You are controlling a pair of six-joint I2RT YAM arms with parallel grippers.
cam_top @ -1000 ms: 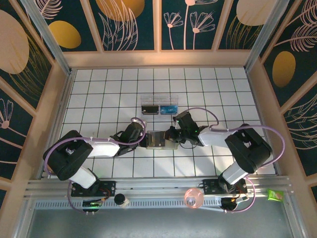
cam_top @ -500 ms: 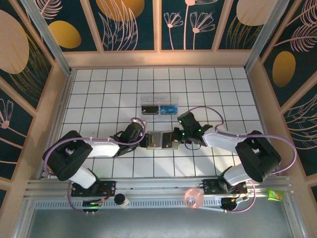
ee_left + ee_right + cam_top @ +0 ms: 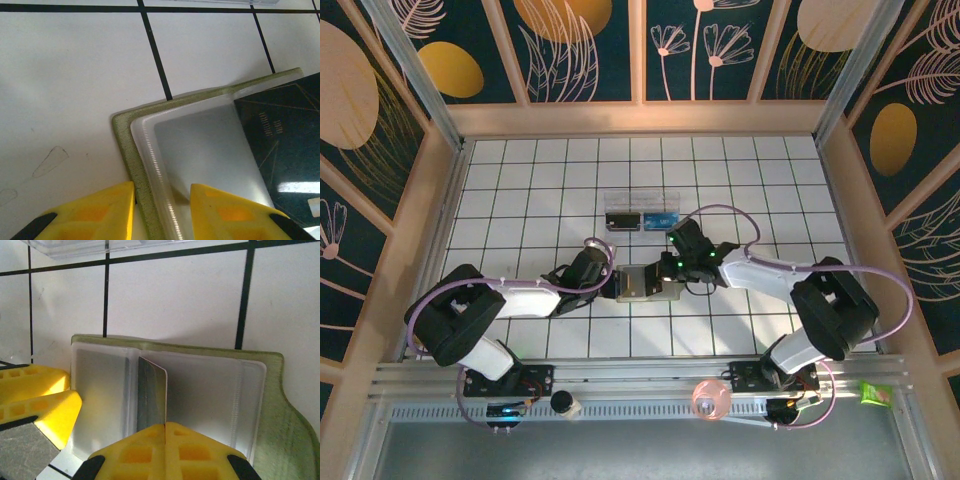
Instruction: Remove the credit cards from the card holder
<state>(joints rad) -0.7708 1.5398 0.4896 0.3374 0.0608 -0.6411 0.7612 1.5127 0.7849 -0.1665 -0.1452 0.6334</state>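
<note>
The olive-green card holder (image 3: 642, 284) lies open on the white tiles, its clear sleeves facing up (image 3: 215, 390). My left gripper (image 3: 613, 283) straddles the holder's left edge (image 3: 125, 145), with one yellow finger (image 3: 105, 210) outside the green rim and the other (image 3: 225, 210) on the clear sleeve. My right gripper (image 3: 666, 270) is shut on a dark credit card (image 3: 150, 390), which stands on edge above the middle of the holder. That same card (image 3: 282, 145) shows as a dark face with gold lines. My left gripper's yellow fingers (image 3: 35, 400) rest at the holder's left side.
A clear plastic box (image 3: 641, 213) with dark and blue contents stands one tile behind the holder, and its edge (image 3: 100, 246) is close above my right gripper. Wooden walls ring the tiled table. A pink tape roll (image 3: 710, 398) lies on the near rail.
My right arm has shifted, bringing its gripper and the card a little left over the holder. My left arm has stayed on the holder's edge.
</note>
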